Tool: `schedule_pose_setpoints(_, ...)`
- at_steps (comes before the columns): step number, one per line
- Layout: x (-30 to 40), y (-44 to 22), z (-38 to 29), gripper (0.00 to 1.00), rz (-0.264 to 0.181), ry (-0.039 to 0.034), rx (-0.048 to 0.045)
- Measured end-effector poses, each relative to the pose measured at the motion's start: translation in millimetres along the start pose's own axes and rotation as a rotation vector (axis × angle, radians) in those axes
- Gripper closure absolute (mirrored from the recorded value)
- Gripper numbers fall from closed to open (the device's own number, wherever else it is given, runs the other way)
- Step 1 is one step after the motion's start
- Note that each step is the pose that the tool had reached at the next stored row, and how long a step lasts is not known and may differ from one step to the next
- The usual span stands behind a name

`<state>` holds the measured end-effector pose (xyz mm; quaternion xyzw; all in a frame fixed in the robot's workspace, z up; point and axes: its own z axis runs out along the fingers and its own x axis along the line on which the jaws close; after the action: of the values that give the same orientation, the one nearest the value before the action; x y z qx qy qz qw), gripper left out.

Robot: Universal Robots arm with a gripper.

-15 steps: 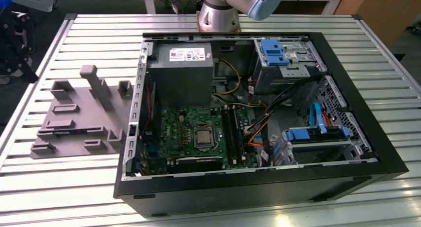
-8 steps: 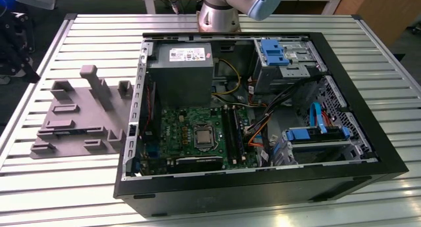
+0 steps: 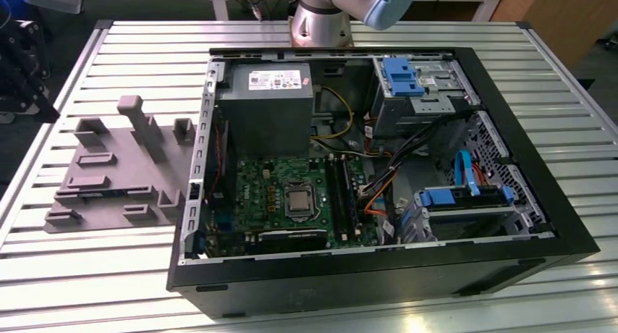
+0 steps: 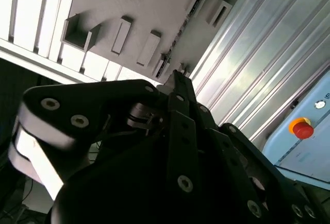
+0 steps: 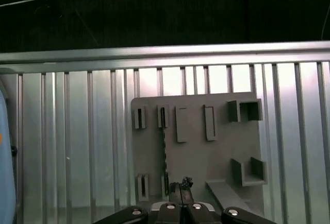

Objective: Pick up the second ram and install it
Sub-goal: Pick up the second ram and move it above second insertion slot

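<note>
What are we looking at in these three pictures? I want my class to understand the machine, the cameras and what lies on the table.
A robot arm stands at a slatted table. The exterior view, taken from off the arm, shows an open computer case beside a grey holder. Both wrist views come from cameras riding on the arm, looking past its gripper at the holder. A thin ram stick stands on edge in one holder slot. The gripper is shut, apart from the holder, holding nothing.

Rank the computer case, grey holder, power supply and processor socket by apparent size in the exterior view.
Largest to smallest:
1. computer case
2. grey holder
3. power supply
4. processor socket
None look close enough in size to tie.
</note>
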<state>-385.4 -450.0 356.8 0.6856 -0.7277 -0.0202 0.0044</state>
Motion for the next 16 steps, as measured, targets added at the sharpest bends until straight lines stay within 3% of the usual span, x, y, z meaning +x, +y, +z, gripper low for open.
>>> schedule_pose_setpoints(2, 0.0, 0.0, 0.0, 0.84, 0.000, 0.0000, 0.0000)
schedule_pose_setpoints(4, 0.1, 0.0, 0.3, 0.71, 0.000, 0.0000, 0.0001)
schedule_pose_setpoints(6, 0.2, 0.0, 1.9, 0.71, 0.000, -0.0002, 0.0003)
schedule_pose_setpoints(7, 0.3, -0.1, 2.9, 0.64, 0.000, 0.0000, 0.0002)
schedule_pose_setpoints(16, 2.8, -0.6, 18.3, 0.64, 0.000, 0.0000, 0.0004)
